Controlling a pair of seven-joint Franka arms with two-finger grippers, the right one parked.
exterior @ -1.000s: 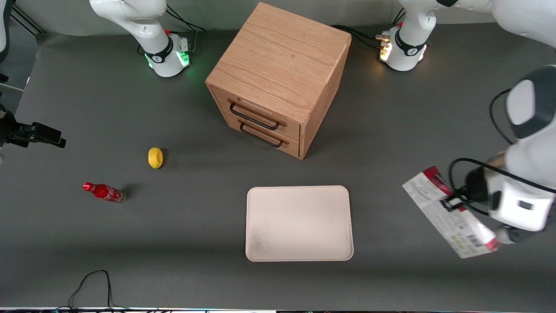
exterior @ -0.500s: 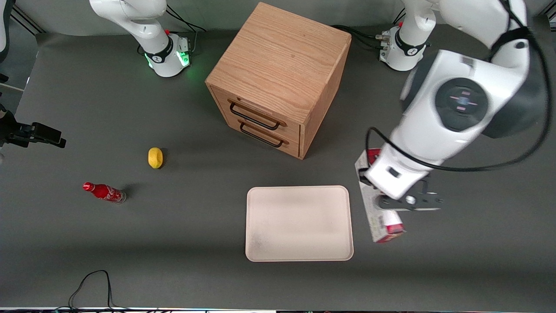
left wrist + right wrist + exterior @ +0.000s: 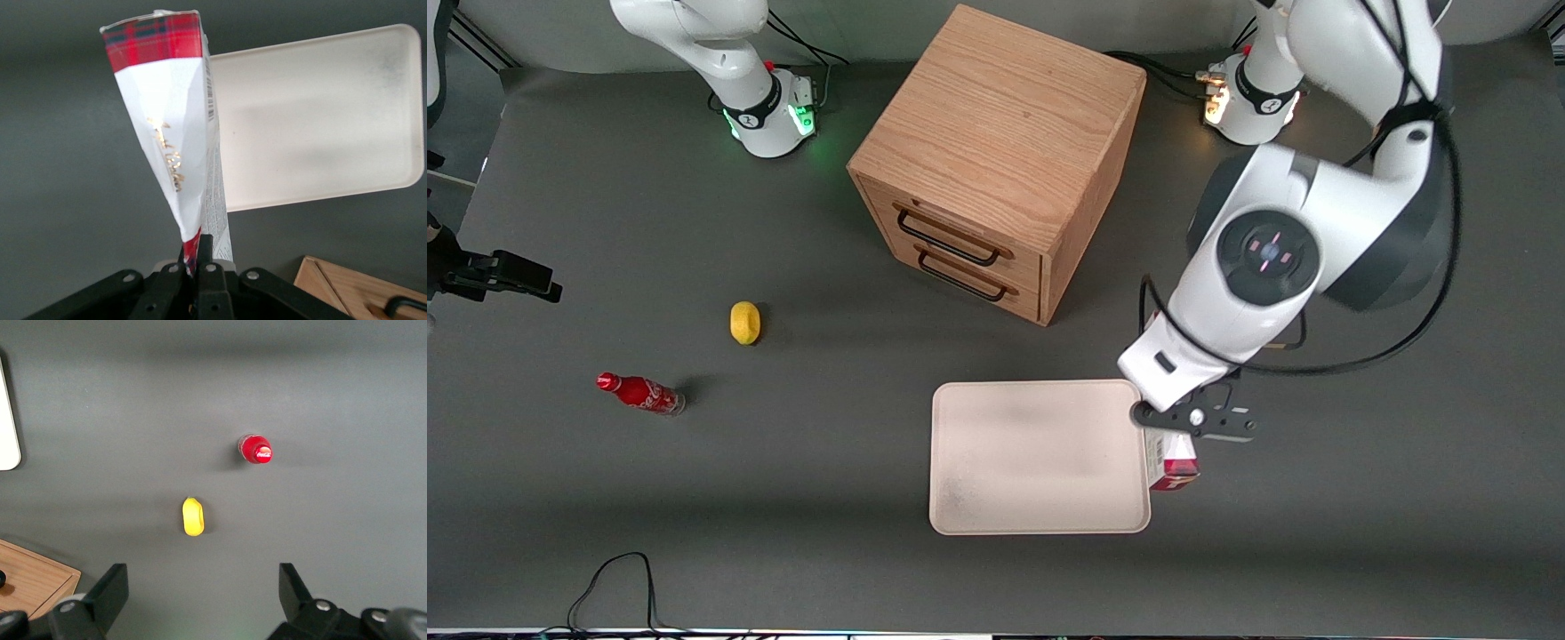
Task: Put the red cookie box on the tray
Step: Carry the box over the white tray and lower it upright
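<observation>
Left-arm gripper (image 3: 1193, 421) pinches the long red-and-white cardboard cookie box (image 3: 175, 140). Box hangs in the air at the pale cream-pink rectangular tray's (image 3: 1037, 524) edge nearest the working arm.

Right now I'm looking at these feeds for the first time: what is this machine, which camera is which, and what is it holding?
Two white robot arms stand at a grey table; one works. The wide picture looks down from the front; the others come from wrist cameras. The working arm's gripper, jaws shut, holds the red cookie box by one end, hanging above the table at the edge of the cream tray. Also there: a wooden two-drawer cabinet, a lemon and a small red bottle.
</observation>
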